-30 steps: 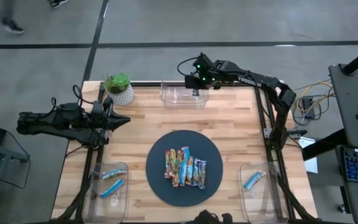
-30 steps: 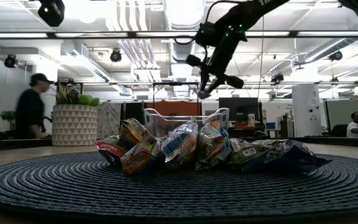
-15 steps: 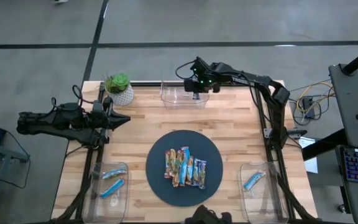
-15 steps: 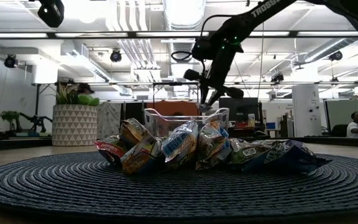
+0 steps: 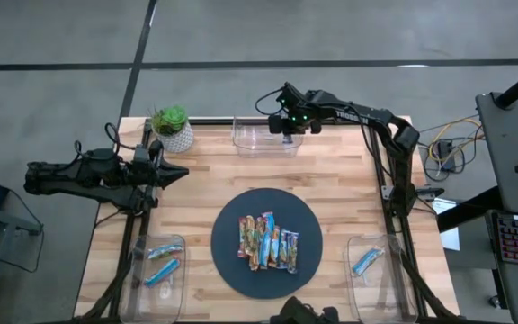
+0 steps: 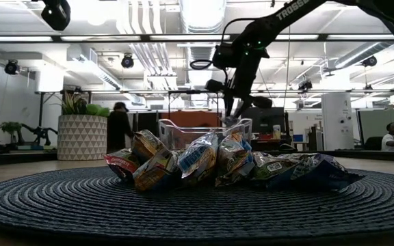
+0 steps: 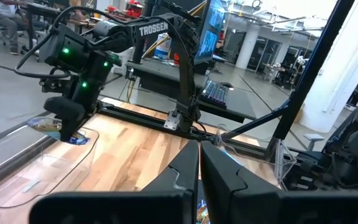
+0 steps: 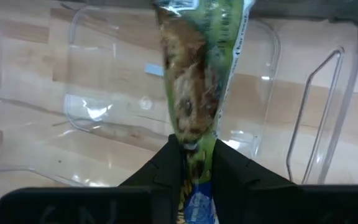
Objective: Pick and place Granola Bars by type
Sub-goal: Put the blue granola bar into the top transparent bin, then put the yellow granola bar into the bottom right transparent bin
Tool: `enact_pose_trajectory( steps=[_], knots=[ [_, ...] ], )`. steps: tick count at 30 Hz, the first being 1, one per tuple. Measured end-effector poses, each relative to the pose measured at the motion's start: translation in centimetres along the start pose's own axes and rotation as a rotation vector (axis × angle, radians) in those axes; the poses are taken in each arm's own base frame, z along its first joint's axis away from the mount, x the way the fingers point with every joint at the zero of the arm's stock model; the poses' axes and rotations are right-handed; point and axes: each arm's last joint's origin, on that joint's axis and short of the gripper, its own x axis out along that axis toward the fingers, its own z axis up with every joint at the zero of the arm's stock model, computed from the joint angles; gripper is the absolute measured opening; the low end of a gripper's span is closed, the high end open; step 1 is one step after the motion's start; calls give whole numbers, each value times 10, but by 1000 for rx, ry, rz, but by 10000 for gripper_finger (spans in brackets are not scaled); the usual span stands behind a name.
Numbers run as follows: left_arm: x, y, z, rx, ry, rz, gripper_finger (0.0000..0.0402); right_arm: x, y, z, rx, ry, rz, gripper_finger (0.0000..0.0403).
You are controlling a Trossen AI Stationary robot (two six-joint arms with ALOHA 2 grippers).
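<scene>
Both arms are showing matte black links with looping black cables. The right arm (image 7: 160, 37) is wearing white "TROSSEN" lettering and glowing green lights near its wrist; the left claw (image 7: 199, 163) is showing smooth, dark, tapered fingers.

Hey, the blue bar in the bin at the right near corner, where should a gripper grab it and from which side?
Take the blue bar across its narrow middle, coming straight down from above. It lies flat and slanted in the open-topped clear bin, whose walls block any side approach, so the fingers should probably turn to straddle its long edges.
</scene>
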Motion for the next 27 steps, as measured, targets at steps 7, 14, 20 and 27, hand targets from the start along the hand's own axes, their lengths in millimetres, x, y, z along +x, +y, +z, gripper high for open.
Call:
enact_pose_trajectory(
  steps=[7, 14, 20, 27],
  knots=[
    [0, 0, 0, 0, 0, 0, 0, 0, -2, -2, 0, 15, -19, 119],
    [0, 0, 0, 0, 0, 0, 0, 0, -1, -1, -19, 9, -13, 144],
    [0, 0, 0, 0, 0, 0, 0, -7, 3, -4, -64, 0, 4, 133],
    [0, 0, 0, 1, 0, 0, 0, -27, 21, -11, -155, -34, 66, 83]
  ],
)
